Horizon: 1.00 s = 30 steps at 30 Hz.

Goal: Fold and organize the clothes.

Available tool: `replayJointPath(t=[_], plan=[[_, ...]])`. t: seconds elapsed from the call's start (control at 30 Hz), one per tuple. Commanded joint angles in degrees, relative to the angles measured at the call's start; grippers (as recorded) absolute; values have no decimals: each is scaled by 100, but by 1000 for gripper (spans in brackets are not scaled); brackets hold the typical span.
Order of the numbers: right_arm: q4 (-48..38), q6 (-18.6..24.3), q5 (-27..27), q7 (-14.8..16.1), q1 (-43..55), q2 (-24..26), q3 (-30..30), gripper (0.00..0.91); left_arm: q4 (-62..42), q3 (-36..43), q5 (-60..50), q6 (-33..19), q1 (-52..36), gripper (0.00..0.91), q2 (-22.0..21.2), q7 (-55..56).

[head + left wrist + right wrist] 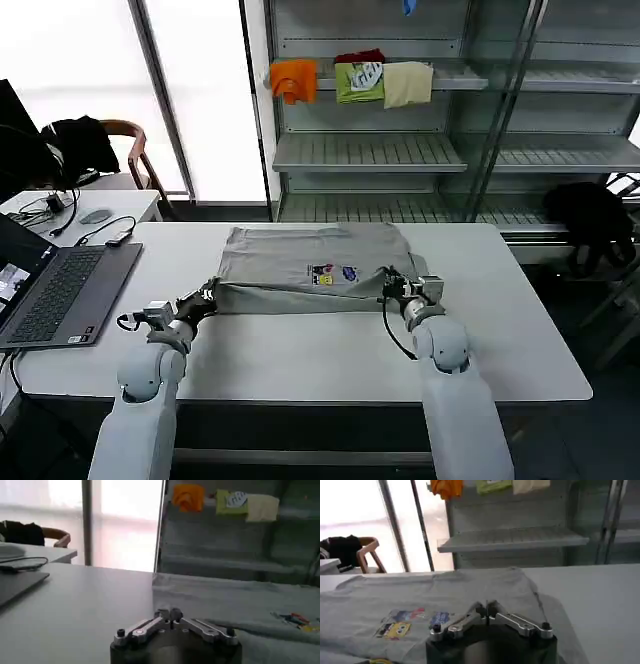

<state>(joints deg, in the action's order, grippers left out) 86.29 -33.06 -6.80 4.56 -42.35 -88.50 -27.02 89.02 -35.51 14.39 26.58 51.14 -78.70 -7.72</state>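
Item: light grey short-sleeved shirt (315,262) of soft fabric.
Print: small multicolour chest print (333,274), facing up, between the two claws and nearer the right one.
Pose: spread flat on the white table (520,330), with its near edge folded over in a rumpled band.
Place: it stretches from the left gripper (208,296) to the right gripper (393,287) and lies beyond both.
Contact: each claw is closed on a near corner of the fabric.

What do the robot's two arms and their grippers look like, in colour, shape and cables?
Both arms are smooth, rounded and white-grey, with ball-like joints. The left gripper and right gripper have silver metal linkage fingers with black bolts on dark round bases. A black cable loops beside each wrist.
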Motion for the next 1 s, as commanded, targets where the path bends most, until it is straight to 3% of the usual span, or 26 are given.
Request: replayJointPath(t=[0.03, 1.0], plan=[[-260, 0, 43, 4, 182, -31, -7, 0, -144, -11, -7, -42, -72, 10, 27, -11], [-315, -4, -77, -34, 421, 10, -45, 0, -117, 111, -353, 47, -264, 10, 27, -151]])
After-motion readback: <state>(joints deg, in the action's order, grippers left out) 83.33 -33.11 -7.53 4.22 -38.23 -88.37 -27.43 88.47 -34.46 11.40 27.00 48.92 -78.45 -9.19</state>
